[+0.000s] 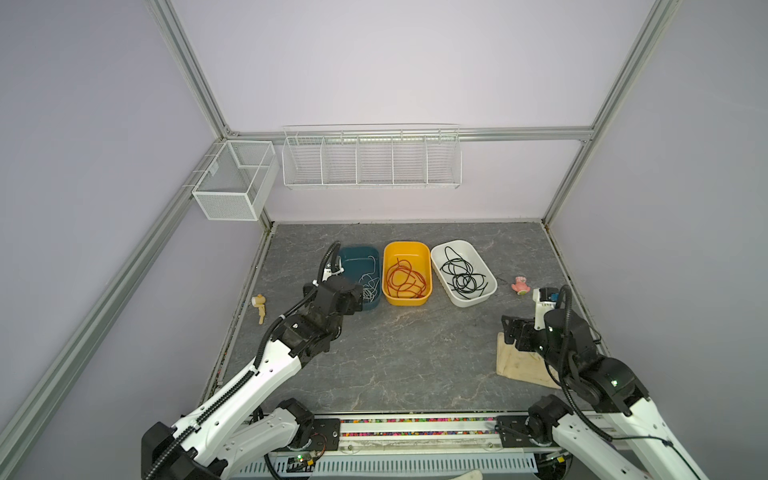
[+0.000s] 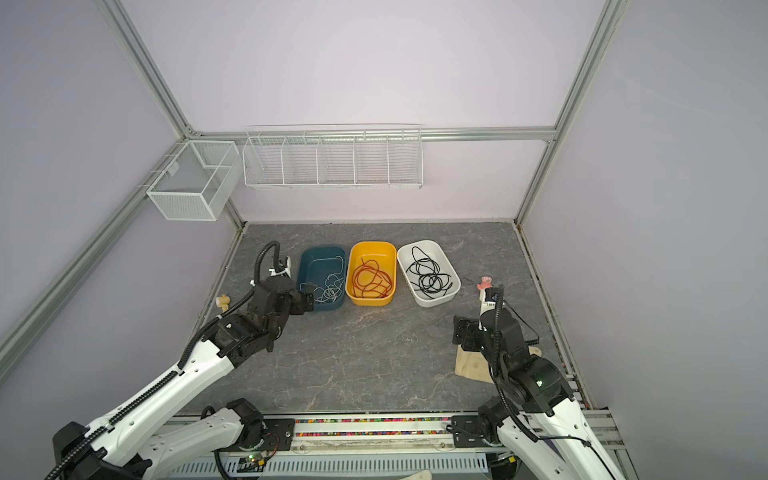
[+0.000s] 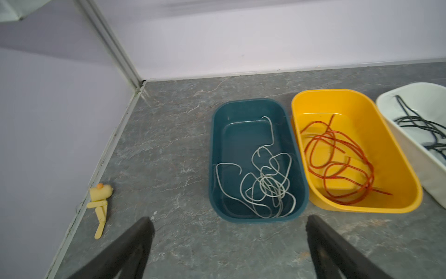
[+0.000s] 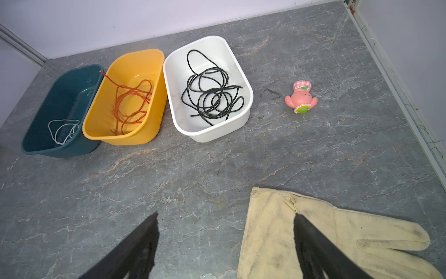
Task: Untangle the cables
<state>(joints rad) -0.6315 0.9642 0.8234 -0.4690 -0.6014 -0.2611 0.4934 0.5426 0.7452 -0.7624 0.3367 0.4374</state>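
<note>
Left end effector (image 3: pixel 229 220) and right end effector (image 4: pixel 226 215) both hang empty, jaws apart, and the untangling looks done: red cable (image 3: pixel 336 165) in the yellow bin (image 3: pixel 386 149), white cable (image 3: pixel 268 186) in the blue bin (image 3: pixel 241 135) beside it, black cable (image 4: pixel 212 96) in the white bin (image 4: pixel 178 60) on its other side.
</note>
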